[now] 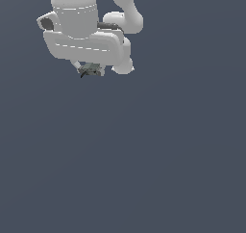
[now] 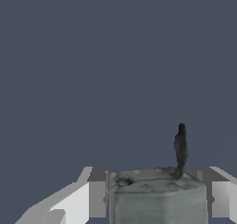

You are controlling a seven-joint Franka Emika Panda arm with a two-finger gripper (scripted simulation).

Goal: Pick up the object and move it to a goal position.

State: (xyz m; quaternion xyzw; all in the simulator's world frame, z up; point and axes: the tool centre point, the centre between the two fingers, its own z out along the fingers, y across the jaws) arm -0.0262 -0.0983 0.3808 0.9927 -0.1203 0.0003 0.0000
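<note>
The object is a tiny dark grey-green block tucked just under the white arm's hand near the top of the exterior view. Up close in the wrist view the object is a pale grey-green block with a thin dark stalk rising from its top. It sits between the two fingers of my gripper, which press against both of its sides. My gripper is mostly covered by the hand in the exterior view, and no surface touches the block from below.
The white arm fills the upper part of the exterior view, toward its left. Everything else in both views is a plain dark blue-grey background with no other objects or edges.
</note>
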